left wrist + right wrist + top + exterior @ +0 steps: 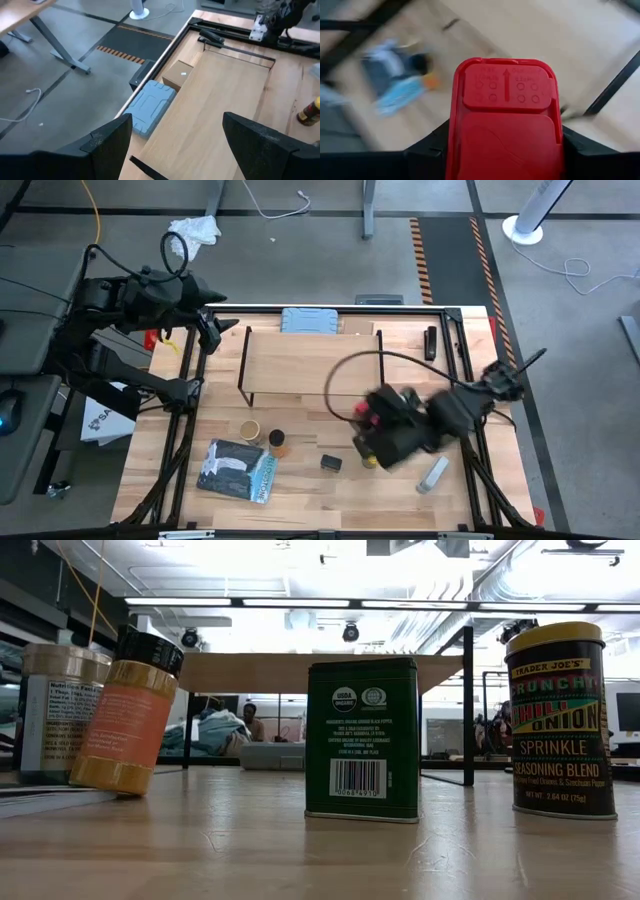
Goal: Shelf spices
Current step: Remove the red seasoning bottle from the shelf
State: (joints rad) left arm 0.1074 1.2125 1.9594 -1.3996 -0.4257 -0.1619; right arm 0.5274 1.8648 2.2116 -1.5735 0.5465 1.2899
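The shelf (310, 365) stands mid-table, its plank top bare. My right gripper (375, 420) is in front of the shelf's right half, shut on the red square tin (505, 115). Near the front edge stand the tan cylinder (249, 429), the amber jar (277, 442) (130, 710) and the small black tin (331, 463), whose side shows green in the low view (362, 738). The yellow jar (370, 463) (560, 720) stands partly under the right arm. My left gripper (222, 328) (177, 135) hovers open above the shelf's far left corner. My right gripper (504, 150) pinches the red square tin between its two fingers, one finger (427, 147) on each opposite side wall (457, 145). The tin's lid (507, 85) faces the wrist camera. The tin looks lifted above the table, which shows blurred far behind it.
A flat blue-grey case (311, 320) (150, 105) and a cardboard cube (358, 327) (177, 75) lie behind the shelf. A small grey bar (432, 474) lies near the front right. A dark packet (237, 470) lies front left. A black frame (455, 350) borders the table.
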